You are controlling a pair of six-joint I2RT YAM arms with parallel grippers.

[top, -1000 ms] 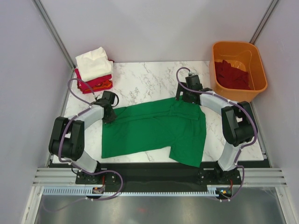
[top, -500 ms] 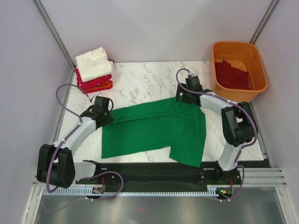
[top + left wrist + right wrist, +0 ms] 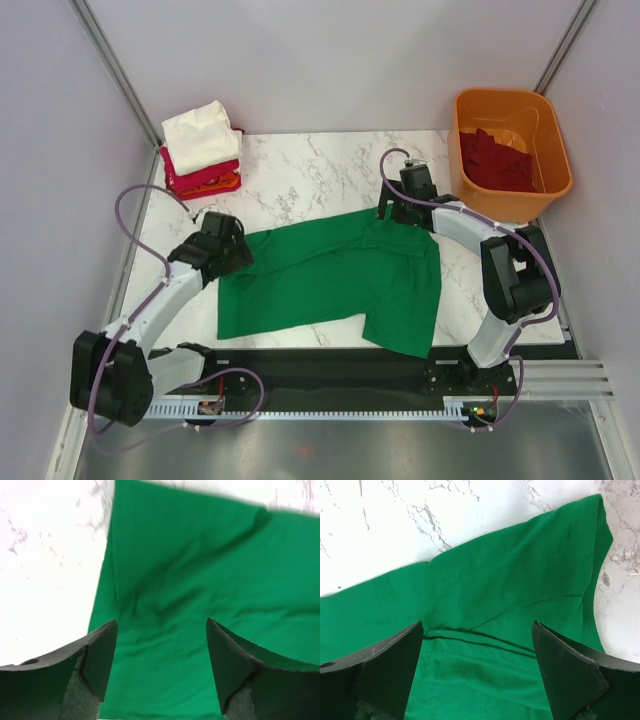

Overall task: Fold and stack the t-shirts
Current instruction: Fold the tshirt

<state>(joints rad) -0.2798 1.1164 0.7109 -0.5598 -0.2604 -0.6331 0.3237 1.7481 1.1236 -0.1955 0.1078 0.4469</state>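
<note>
A bright green t-shirt (image 3: 330, 280) lies spread on the marble table (image 3: 310, 180), with one part folded over at its right. My left gripper (image 3: 232, 255) hovers over the shirt's left edge, open. In the left wrist view the green t-shirt (image 3: 170, 590) lies flat below the left gripper (image 3: 161, 652), and nothing is pinched. My right gripper (image 3: 398, 212) stands open over the shirt's far right corner. Under the right gripper (image 3: 477, 655) I see the green t-shirt (image 3: 510, 595) with a seam and a fold. At the back left is a stack of folded t-shirts: cream (image 3: 203, 135), red (image 3: 198, 165), orange (image 3: 222, 183).
An orange plastic tub (image 3: 545, 185) stands at the back right beside the table, with dark maroon cloth (image 3: 495, 160) inside. Grey walls close in both sides. A black strip runs along the table's near edge (image 3: 320, 365).
My left gripper has opened and let go of the green t-shirt's left edge, and the left arm's elbow has swung down towards the near left. The right arm has hardly moved.
</note>
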